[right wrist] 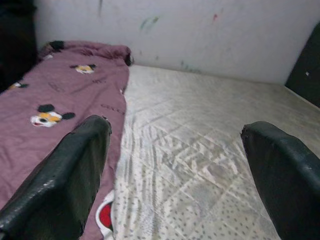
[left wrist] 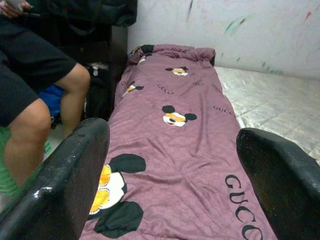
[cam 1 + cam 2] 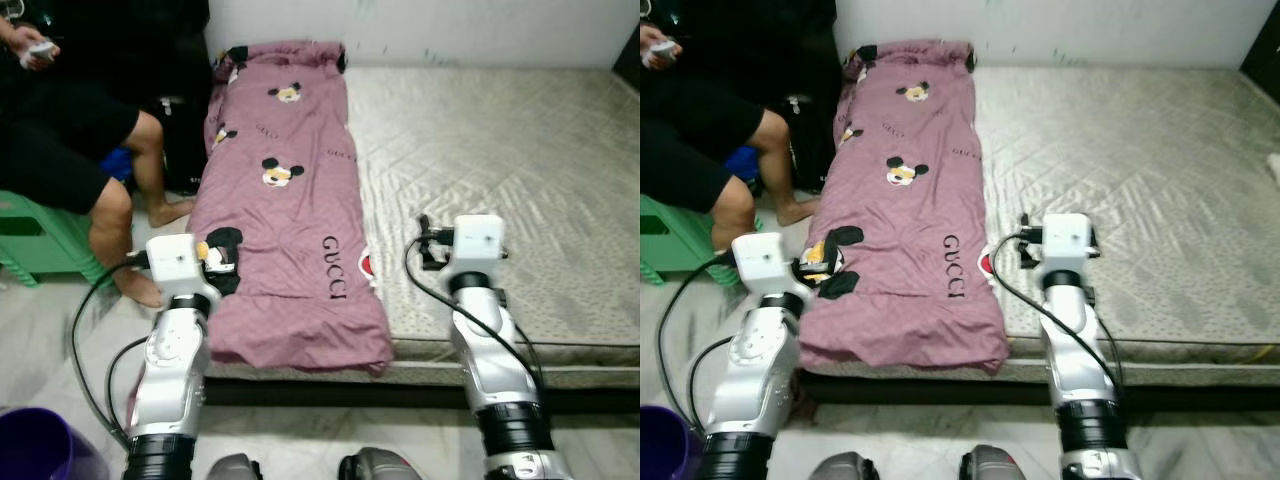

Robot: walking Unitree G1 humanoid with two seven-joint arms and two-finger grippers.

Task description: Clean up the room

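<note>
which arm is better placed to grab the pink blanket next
Left, probably. The left gripper, jaws open, sits over the pink blanket's near end, while the right gripper, also open, faces bare mattress beside it.

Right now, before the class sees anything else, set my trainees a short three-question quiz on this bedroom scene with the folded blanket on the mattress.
1. True or false: the mauve cartoon-mouse blanket covers the whole grey quilted mattress.
2. Multiple choice: the left gripper is (A) shut on the blanket, (B) open over the blanket's near end, (C) hanging by the floor.
3. Fill in: a seated person is on the green plastic stool, at the robot's ____ side.

Key: 1 false, it lies as a long strip along the mattress's left side. 2 B. 3 left.
</note>
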